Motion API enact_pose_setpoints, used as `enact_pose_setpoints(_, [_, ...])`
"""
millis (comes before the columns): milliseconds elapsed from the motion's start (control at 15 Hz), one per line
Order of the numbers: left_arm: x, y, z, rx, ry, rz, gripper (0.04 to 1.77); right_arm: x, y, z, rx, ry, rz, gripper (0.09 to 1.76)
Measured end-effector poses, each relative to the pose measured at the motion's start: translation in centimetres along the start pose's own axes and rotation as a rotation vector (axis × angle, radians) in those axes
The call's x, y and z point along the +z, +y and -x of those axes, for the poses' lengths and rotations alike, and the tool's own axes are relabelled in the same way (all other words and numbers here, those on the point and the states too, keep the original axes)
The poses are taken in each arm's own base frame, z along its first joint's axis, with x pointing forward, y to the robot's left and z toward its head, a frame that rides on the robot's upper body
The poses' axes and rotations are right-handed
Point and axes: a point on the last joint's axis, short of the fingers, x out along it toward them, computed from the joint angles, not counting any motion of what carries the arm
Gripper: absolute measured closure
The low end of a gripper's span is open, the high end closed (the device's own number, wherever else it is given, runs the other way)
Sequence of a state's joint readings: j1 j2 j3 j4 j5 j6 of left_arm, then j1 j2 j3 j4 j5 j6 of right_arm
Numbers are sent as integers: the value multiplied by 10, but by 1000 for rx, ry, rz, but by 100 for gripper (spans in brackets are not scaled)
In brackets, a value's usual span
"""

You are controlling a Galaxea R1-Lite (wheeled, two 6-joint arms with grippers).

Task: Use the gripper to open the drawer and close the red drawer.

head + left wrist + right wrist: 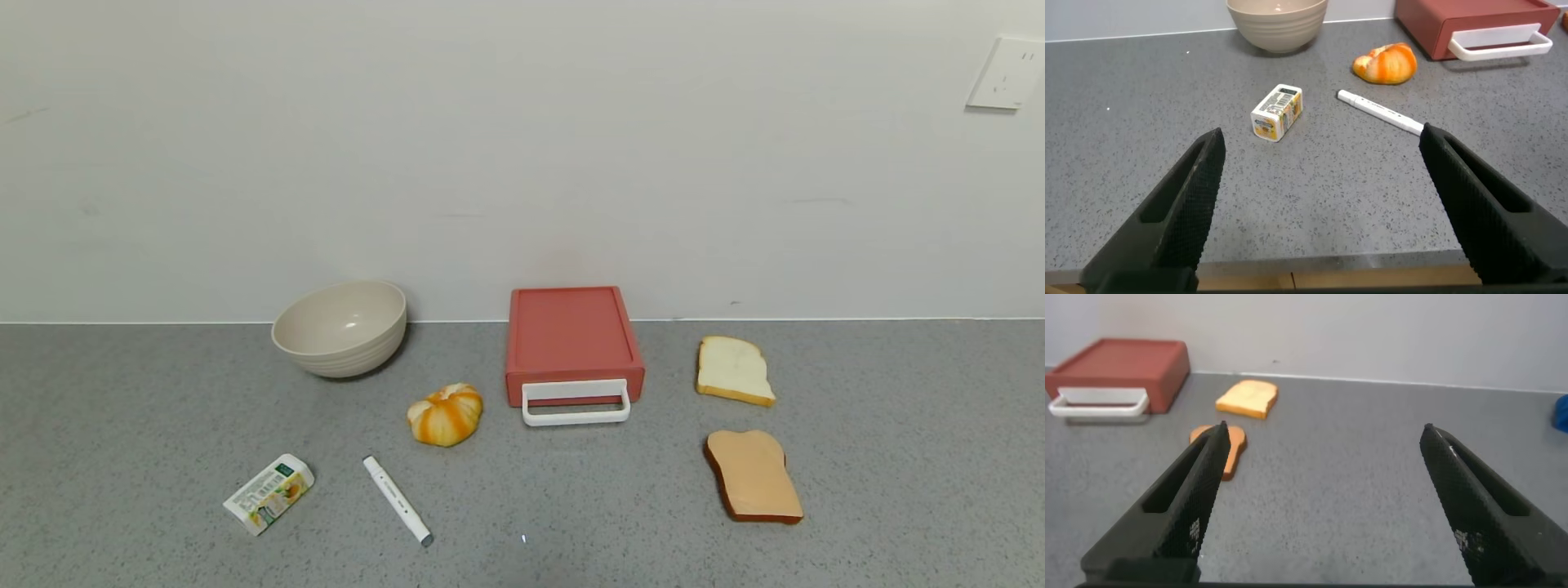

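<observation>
The salmon-red drawer [571, 339] sits against the wall at the middle of the grey counter, its tray pushed in and its white loop handle [576, 404] facing me. It also shows in the left wrist view [1478, 20] and in the right wrist view [1123, 366]. Neither gripper shows in the head view. My left gripper [1323, 143] is open and empty over the counter's front edge, far from the drawer. My right gripper [1324, 434] is open and empty over bare counter to the right of the drawer.
A beige bowl [340, 327] stands left of the drawer. An orange bread roll toy [446, 414], a white marker [397, 500] and a small carton [269, 492] lie front left. A white bread slice [733, 371] and a brown toast slice [753, 476] lie to the right.
</observation>
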State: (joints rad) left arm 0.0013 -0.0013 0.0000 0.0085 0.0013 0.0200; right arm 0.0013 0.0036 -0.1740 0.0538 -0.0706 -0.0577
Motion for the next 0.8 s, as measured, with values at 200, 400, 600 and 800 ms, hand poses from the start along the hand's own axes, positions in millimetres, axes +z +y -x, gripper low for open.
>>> enact_pose_setpoints(200, [0,0,0,0,0,0,9,-30,4,-9,74,58,-13,14])
enact_pose_setpoints(400, [0,0,0,0,0,0,9,-41,5,-11,83,105,-19,14])
enact_pose_setpoints(600, [0,0,0,0,0,0,9,-42,5,-11,84,110,-23,14])
enact_pose_setpoints(800, [0,0,0,0,0,0,9,-43,5,-11,84,111,-43,14])
